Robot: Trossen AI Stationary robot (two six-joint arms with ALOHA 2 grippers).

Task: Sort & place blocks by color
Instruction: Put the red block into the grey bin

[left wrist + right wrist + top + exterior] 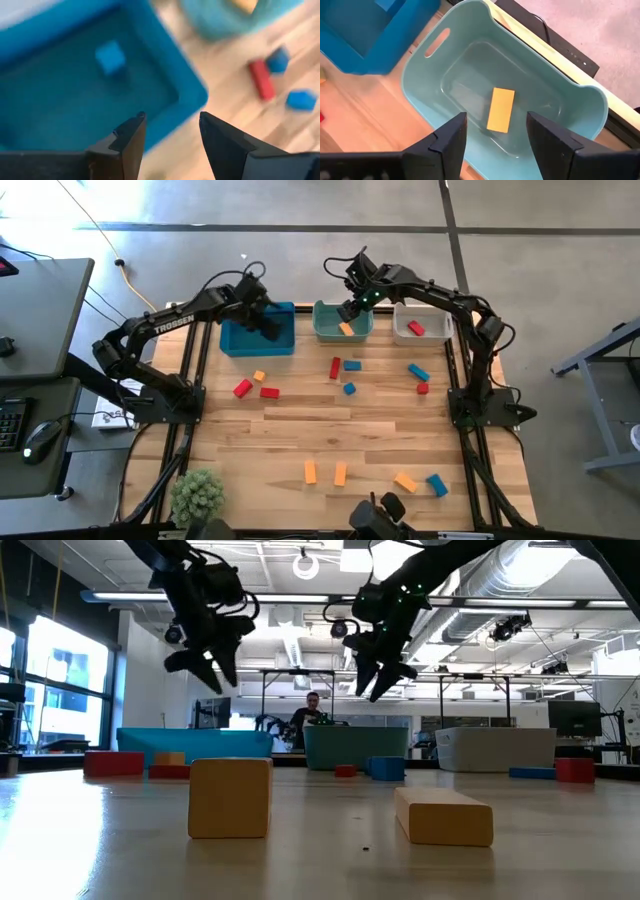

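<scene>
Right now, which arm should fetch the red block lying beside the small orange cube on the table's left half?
Left. Its claw hangs open and empty over the blue bin, just beyond that red block. The right claw is over the teal bin, farther away.

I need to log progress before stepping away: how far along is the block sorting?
Early. Done: one blue block in the blue bin, one orange bar in the teal bin, one red block in the white bin. Both the left pincer and right pincer are open and empty. About twelve blocks remain on the table.
</scene>
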